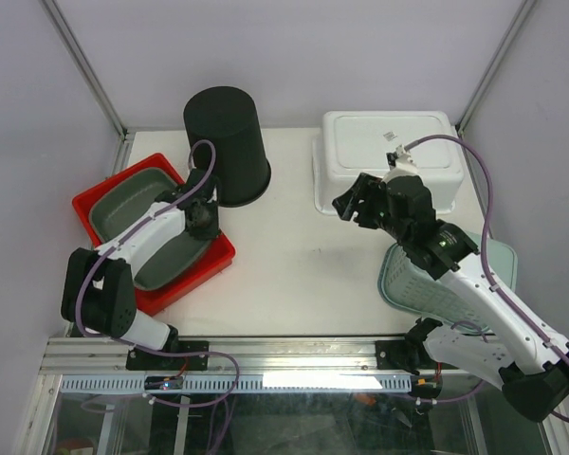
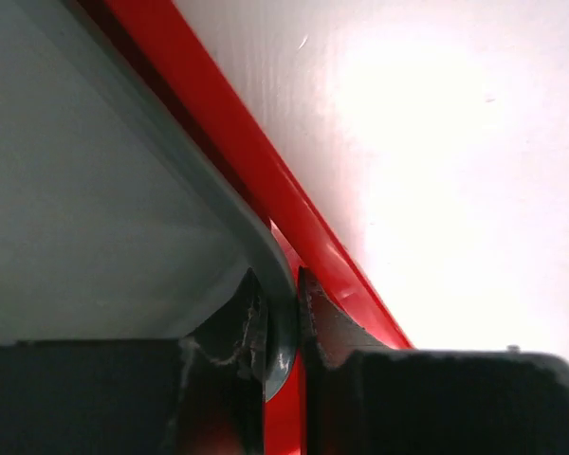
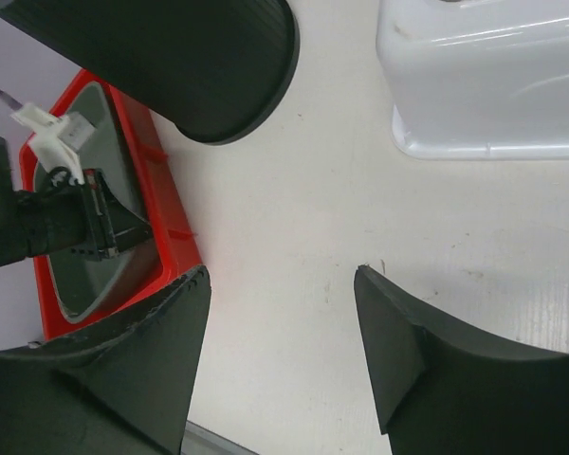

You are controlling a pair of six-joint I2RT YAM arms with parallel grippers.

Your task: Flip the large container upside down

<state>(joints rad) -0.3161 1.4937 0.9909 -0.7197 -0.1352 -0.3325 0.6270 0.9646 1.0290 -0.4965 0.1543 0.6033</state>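
Note:
A grey tub (image 1: 133, 204) sits open side up, nested in a red tray (image 1: 97, 194) at the left of the table. My left gripper (image 1: 205, 222) is shut on the tub's right rim; in the left wrist view the grey rim (image 2: 218, 199) is pinched at my left gripper (image 2: 283, 322), with the red tray's edge (image 2: 266, 180) just outside. My right gripper (image 1: 356, 204) is open and empty, hanging over bare table at mid-right (image 3: 283, 280). The right wrist view also shows the red tray (image 3: 161, 199) and the grey tub (image 3: 76, 275).
A black bin (image 1: 228, 142) stands upside down just behind the red tray, close to my left gripper. A white tub (image 1: 384, 156) lies upside down at the back right. A teal basket (image 1: 408, 284) lies under my right arm near the front edge.

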